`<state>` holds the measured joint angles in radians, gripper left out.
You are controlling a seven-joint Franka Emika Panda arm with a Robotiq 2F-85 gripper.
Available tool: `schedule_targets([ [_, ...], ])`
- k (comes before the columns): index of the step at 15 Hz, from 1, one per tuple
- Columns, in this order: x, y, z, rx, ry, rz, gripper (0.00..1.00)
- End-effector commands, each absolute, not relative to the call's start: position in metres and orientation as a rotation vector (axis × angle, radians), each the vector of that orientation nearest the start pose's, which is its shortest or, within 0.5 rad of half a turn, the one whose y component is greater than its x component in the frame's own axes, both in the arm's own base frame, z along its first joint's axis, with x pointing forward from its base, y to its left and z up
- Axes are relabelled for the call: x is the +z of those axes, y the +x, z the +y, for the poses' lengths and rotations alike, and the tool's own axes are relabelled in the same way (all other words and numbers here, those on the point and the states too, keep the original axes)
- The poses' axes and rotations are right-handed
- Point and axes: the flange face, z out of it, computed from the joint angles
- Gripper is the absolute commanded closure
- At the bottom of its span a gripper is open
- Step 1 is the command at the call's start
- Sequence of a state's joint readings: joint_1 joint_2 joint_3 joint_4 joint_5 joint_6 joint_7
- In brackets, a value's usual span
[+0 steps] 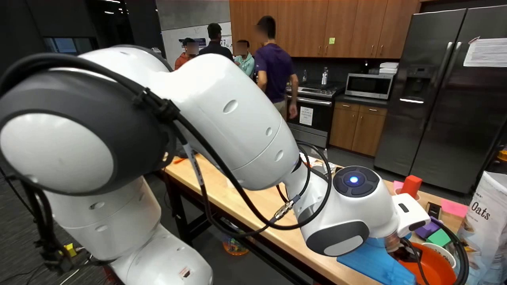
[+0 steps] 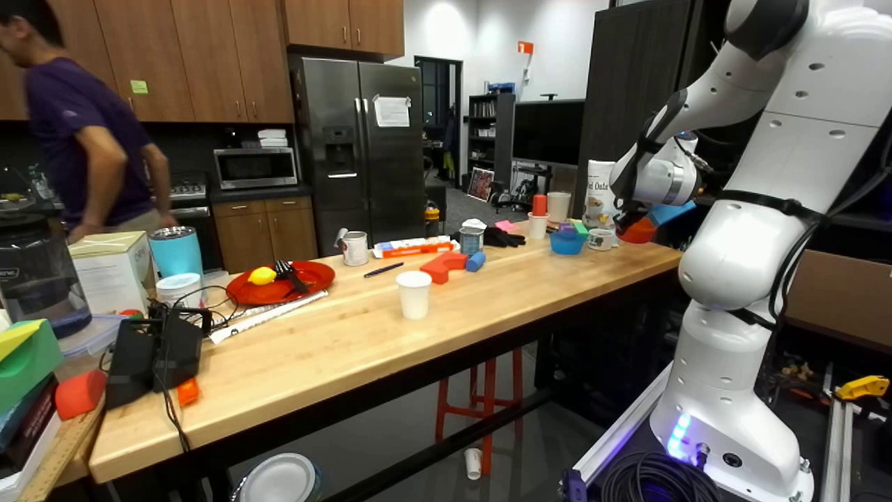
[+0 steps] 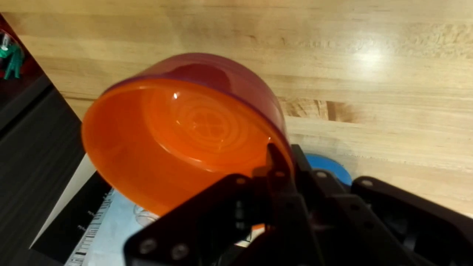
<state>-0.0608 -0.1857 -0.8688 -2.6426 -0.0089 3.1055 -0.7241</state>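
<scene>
Gripper (image 3: 284, 152) clenched on the wall of the orange bowl (image 3: 205, 127) — one finger inside, one outside, rim pinched between them. Bowl tilted at the fingertips, inner face showing in the wrist view; outer face darker red. Its base is clear of the tabletop (image 3: 391, 88). Blue round item (image 3: 330, 168) just past the outer finger, partly hidden by it; too little shows to identify. In an exterior view, near the tool: printed white cup (image 2: 601, 240), blue bowl (image 2: 568, 243) beside that cup. Oats bag (image 1: 485, 231) also near the tool. Plain white cup (image 2: 414, 296) upright on the tabletop — well apart from the tool.
</scene>
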Motion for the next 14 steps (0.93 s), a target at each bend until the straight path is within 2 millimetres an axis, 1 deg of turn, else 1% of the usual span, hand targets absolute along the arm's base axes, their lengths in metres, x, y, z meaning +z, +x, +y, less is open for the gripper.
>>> schedule_targets([
  [1,0.372,0.305,-0.366,-0.922,-3.367,0.201,0.98],
  [3,0.38,0.33,-0.348,-0.954,-3.386,0.011,0.98],
  [5,0.386,0.353,-0.325,-0.983,-3.381,-0.189,0.98],
  [8,0.389,0.376,-0.286,-1.061,-3.341,-0.425,0.98],
  [10,0.388,0.384,-0.267,-1.106,-3.318,-0.531,0.98],
  [11,0.386,0.386,-0.261,-1.125,-3.311,-0.548,0.98],
  [12,0.384,0.386,-0.258,-1.137,-3.307,-0.552,0.98],
  [14,0.378,0.38,-0.257,-1.146,-3.301,-0.519,0.98],
])
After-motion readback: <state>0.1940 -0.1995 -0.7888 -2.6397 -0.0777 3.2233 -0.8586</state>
